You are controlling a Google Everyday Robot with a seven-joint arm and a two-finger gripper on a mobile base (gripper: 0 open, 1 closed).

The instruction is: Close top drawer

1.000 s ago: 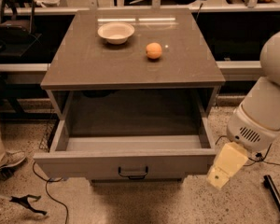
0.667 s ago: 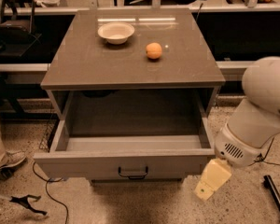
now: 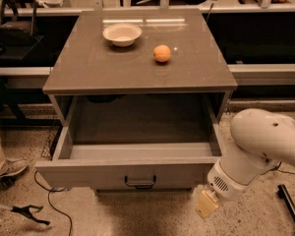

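Pincer [image 3: 206,204]: cream-coloured tip at the end of the white arm [image 3: 258,146], low over the floor.
Pincer state: cannot tell; how far it is spread does not show from this angle.
Pincer change: over the last second it has dropped lower and shifted toward picture-left, with the arm's rounded body following it down.
Top drawer [image 3: 88,173]: pulled well out of the cabinet. The right end of its front panel lies just above and slightly picture-right of the pincer. Its extension matches the earlier frames.
Handle [image 3: 140,182]: centred on the front panel, picture-left of the pincer and slightly higher.
Clearance: the pincer appears to sit just apart from the panel's lower right corner.
Bench [image 3: 113,68]: well above and behind the pincer.
Bowl [image 3: 122,34] and orange [image 3: 162,53]: on the bench, apart from each other, both unmoved.
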